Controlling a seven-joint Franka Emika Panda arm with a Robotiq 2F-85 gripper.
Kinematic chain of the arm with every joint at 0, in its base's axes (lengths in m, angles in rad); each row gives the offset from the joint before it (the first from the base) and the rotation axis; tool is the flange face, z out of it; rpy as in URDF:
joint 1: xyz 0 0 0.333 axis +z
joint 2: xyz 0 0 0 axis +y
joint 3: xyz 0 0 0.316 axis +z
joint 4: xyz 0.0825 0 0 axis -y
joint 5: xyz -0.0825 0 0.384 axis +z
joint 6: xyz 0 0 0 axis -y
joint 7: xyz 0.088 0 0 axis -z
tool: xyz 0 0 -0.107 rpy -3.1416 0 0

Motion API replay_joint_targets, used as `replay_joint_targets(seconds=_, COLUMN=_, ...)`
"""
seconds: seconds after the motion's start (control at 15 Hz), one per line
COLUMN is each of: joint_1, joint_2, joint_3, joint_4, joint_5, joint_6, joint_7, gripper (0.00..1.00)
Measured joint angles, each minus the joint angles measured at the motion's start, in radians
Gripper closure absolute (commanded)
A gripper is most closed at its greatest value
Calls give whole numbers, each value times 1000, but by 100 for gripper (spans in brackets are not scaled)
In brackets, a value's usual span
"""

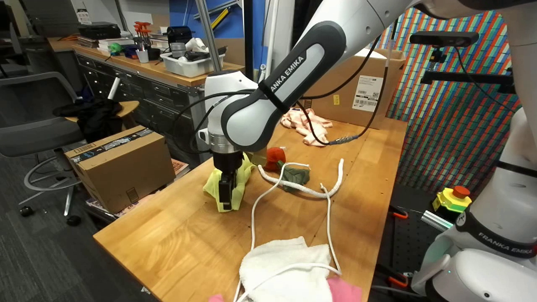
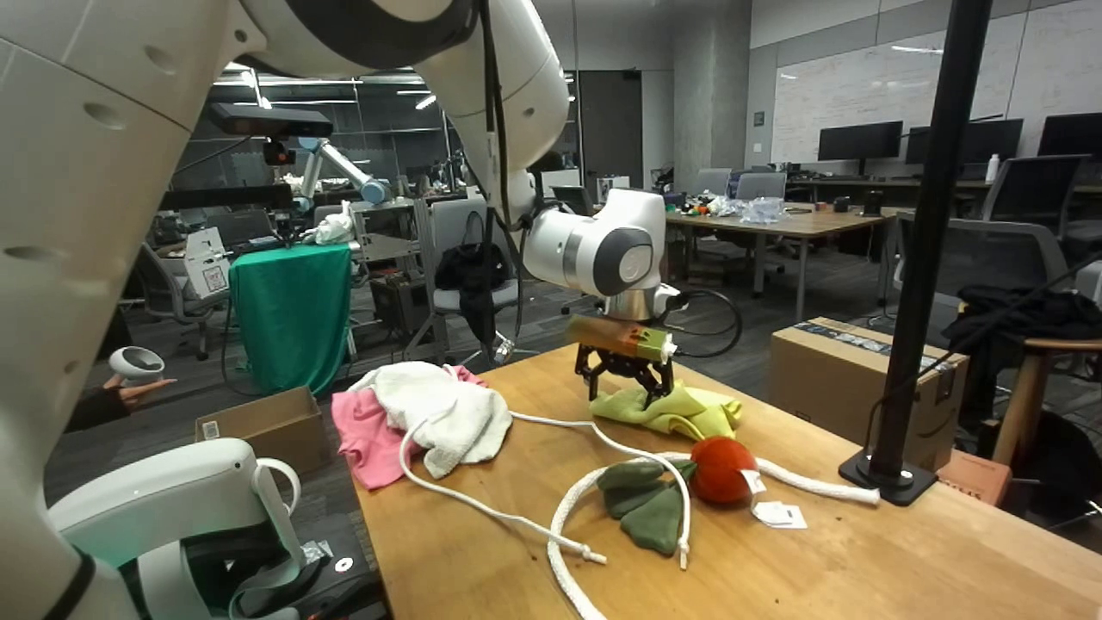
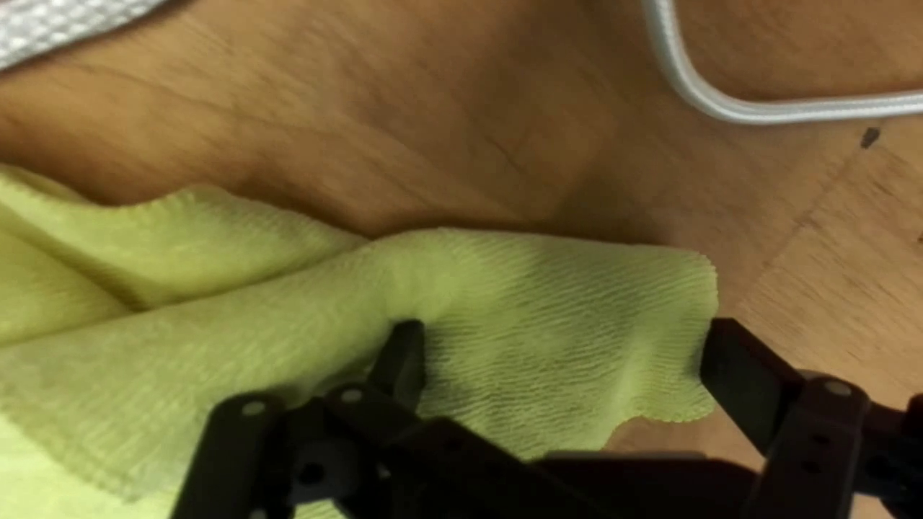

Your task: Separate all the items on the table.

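The gripper points downward with its fingers spread wide, and it has hold of nothing. Directly beneath it lies the yellow cloth on the wooden table, with one end of the cloth between the fingers. My worry is the thinness: if the gripper closes a little too high, it may catch only one fold, or slip off completely. Near the gripper I see also the thin white cord, which runs to the white cloth, well apart from the gripper. A low sideways sweep could, I suppose, hook this cord and tangle it with the thick white rope.
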Motion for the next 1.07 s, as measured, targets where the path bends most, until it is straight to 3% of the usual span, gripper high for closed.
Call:
replay_joint_targets(seconds=0.47, joint_1=72, joint_2=3, joint_3=39, joint_4=-5, joint_5=16, joint_6=43, joint_7=1, gripper=0)
replay_joint_targets(seconds=1.07, joint_1=172, joint_2=79, joint_3=-9, joint_4=72, joint_5=-18, joint_6=218, joint_7=79, gripper=0)
